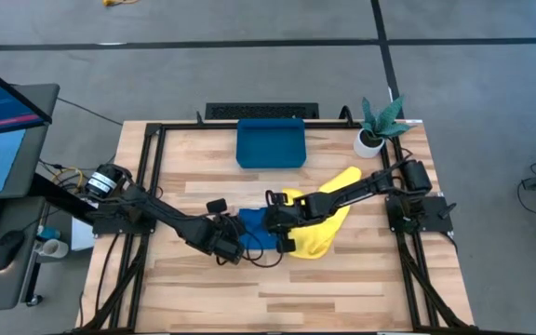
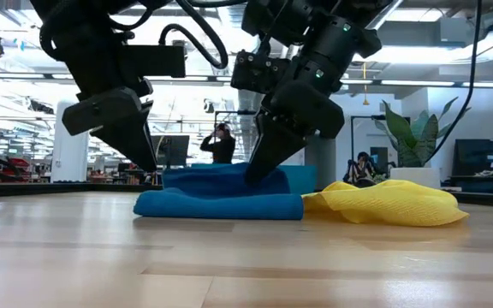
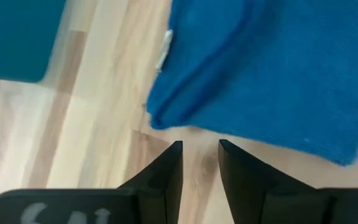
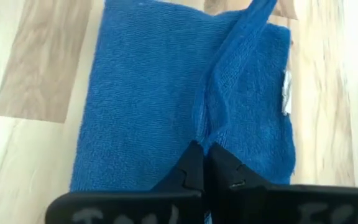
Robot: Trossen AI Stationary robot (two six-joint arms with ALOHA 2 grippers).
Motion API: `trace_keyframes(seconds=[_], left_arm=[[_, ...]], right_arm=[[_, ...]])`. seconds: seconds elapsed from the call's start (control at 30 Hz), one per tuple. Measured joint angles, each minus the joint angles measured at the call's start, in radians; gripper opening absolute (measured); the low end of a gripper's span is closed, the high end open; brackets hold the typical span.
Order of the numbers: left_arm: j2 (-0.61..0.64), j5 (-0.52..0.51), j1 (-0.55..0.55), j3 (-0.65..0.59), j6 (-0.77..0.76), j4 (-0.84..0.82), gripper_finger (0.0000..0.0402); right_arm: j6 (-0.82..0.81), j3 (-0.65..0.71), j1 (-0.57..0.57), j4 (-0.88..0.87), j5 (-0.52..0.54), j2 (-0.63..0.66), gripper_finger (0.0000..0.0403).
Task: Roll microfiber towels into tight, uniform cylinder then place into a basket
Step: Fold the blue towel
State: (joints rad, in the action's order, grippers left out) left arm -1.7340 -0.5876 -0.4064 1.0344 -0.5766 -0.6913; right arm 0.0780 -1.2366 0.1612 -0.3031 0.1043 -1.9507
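R hand [image 4: 202,163] pinching blue towel [image 4: 148,99] fold

Blue towel [image 3: 266,68] fills upper right of frame, folded, layered edge toward centre left, small white tag [image 3: 163,48] at its left border. Left gripper [image 3: 200,163] at bottom centre: two dark fingers [image 3: 166,171] parted by narrow gap, tips just short of towel edge, nothing between them. Dark-blue basket [image 3: 14,37] in upper left corner. Light wood table [image 3: 73,137] beneath.
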Motion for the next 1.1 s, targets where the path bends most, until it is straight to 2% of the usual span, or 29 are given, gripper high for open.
trace_keyframes(seconds=[0.1,0.27,0.43,0.63,0.83,0.97,1.1], left_arm=[[0.0,0.019,-0.01,0.0,0.0,0.006,0.0096],[0.0,0.033,-0.034,0.0,0.003,0.026,0.0096],[0.0,0.033,-0.065,0.0,0.007,0.065,0.0096],[0.0,0.026,-0.076,0.0,0.014,0.086,0.0096],[0.0,0.025,-0.076,0.0,0.014,0.087,0.0096],[0.0,0.025,-0.076,0.0,0.043,0.113,0.0096],[0.0,0.022,-0.071,0.0,0.087,0.155,0.0096]], right_arm=[[0.0,0.0,0.0,0.0,0.002,0.0,0.0032],[0.0,0.0,0.0,0.0,0.004,0.0,0.0082],[0.0,0.0,-0.003,-0.003,0.11,0.0,0.0142],[0.0,0.0,-0.024,-0.033,0.11,0.0,0.0195],[-0.03,-0.039,-0.033,-0.162,0.112,0.015,0.0207],[-0.083,-0.103,-0.035,-0.335,0.118,0.015,0.0199],[-0.069,-0.113,-0.028,-0.444,0.117,0.017,0.0188]])
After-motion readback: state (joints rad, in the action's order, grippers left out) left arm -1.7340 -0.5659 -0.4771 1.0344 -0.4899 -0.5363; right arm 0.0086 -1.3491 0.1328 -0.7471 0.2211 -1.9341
